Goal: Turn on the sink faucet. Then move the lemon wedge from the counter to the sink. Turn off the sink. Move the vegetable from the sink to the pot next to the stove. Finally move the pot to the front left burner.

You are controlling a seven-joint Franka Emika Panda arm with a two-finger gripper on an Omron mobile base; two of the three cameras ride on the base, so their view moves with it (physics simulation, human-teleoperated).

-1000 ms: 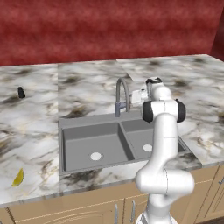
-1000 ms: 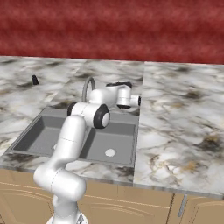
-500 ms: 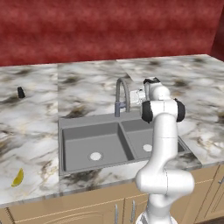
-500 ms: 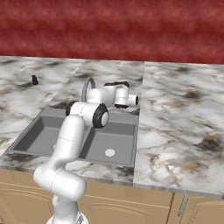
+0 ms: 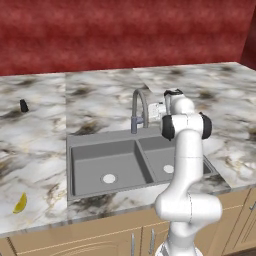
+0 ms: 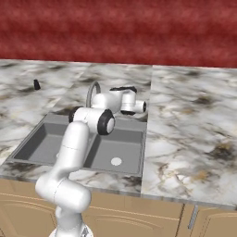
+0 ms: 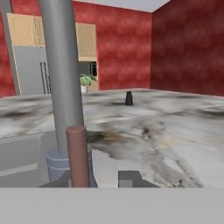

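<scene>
The gripper (image 7: 101,179) sits at the faucet (image 7: 63,87), fingers closing around its lever (image 7: 78,155) (grasp unconfirmed); an off-centre pinch could slip off when pushed.

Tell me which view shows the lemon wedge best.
The left base view: the lemon wedge lies in full sight, a yellow crescent on the counter near its front edge, left of the sink. I can't find it in the right base view or the hand view.

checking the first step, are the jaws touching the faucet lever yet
Cannot tell. In the hand view the reddish lever rises beside the faucet by the gripper, contact hidden.
</scene>
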